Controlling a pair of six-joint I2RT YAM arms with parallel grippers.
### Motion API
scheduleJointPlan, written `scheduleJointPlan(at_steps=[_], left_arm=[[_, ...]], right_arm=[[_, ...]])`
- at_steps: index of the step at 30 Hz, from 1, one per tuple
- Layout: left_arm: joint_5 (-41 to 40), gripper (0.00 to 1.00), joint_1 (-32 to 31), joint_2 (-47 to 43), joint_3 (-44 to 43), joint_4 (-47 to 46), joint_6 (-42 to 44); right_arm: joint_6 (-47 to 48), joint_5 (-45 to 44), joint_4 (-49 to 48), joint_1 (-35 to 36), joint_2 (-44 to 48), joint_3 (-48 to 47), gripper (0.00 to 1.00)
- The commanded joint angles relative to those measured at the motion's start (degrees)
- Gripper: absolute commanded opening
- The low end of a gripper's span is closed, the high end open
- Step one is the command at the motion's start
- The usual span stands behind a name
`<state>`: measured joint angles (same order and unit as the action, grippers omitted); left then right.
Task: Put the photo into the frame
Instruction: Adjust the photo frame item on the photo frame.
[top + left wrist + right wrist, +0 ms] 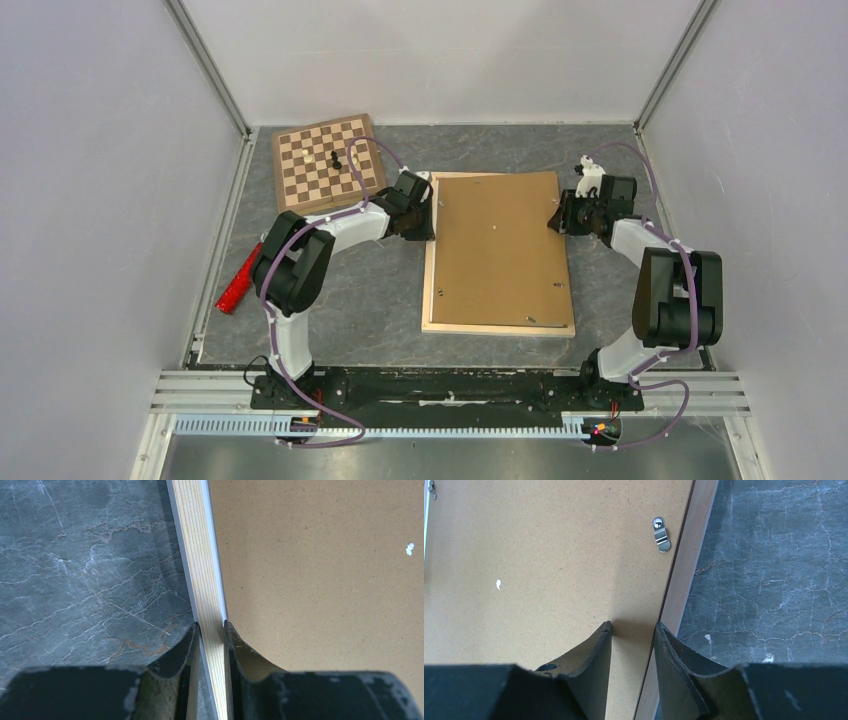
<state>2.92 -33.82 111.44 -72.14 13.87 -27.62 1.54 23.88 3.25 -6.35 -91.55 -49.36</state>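
Overhead view, wrist close-ups of frame

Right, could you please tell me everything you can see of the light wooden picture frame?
The large rectangular light wooden picture frame lies flat, back side up, on the dark marbled table, long sides running away from the arms. Its thin pale bars, white-edged, lie around and partly under a plain brown backing board not yet seated inside, with small metal clips at the rim. The left hand pinches the left bar between its fingers; the right hand sits open astride the board's right edge.
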Motion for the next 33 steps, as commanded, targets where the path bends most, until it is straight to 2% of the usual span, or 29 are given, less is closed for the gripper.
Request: scheduleJointPlan(at_steps=[1,5,8,26,33], left_arm=[[4.0,0.10,-1.0,1.9,-1.2,-0.2,2.2],[4.4,0.16,-1.0,2.0,-1.3,0.0,2.2],[4.6,0.18,-1.0,2.2,-1.4,0.2,2.2],[4.1,0.15,-1.0,2.3,-1.2,0.4,1.8],[4.1,0.14,-1.0,2.4,-1.3,0.5,1.8]], right_arm=[[2.4,-0.7,-4.2,1.0,2.0,0.8,0.37],[2.9,-0.8,-4.6,1.8,1.7,1.4,0.37],[2.9,-1.3,-5.2,2.3,1.4,2.0,0.37],[2.7,-5.1,-6.2,3.1,2.8,5.0,0.42],[3.5,-6.8,-5.8,3.9,3.3,4.9,0.51]])
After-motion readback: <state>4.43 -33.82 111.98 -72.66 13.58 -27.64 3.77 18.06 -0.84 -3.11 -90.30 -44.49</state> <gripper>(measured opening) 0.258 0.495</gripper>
